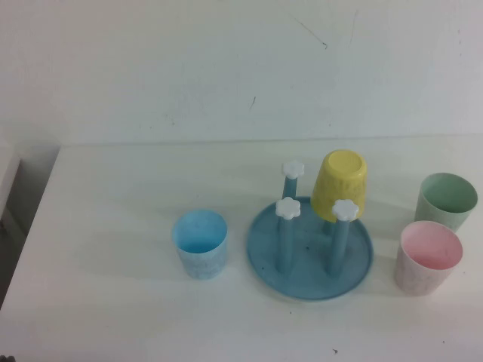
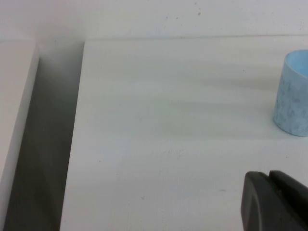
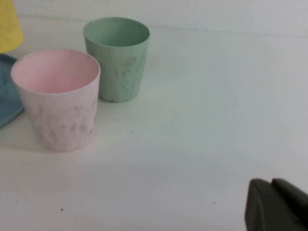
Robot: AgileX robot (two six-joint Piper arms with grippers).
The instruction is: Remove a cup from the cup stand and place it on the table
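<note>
The yellow cup (image 1: 340,185) hangs upside down on a back post of the blue cup stand (image 1: 309,260), which has white flower caps on its posts. An edge of the cup (image 3: 8,26) and of the stand (image 3: 7,91) shows in the right wrist view. Neither arm shows in the high view. My left gripper (image 2: 268,174) is shut and empty, over the white table (image 1: 113,211) on its left side, away from the stand. My right gripper (image 3: 271,182) is shut and empty, over the table to the right of the cups.
A light blue cup (image 1: 200,243) stands upright left of the stand and also shows in the left wrist view (image 2: 293,94). A pink cup (image 1: 428,256) and a green cup (image 1: 447,200) stand upright right of the stand. The table's left edge (image 2: 77,125) drops into a gap.
</note>
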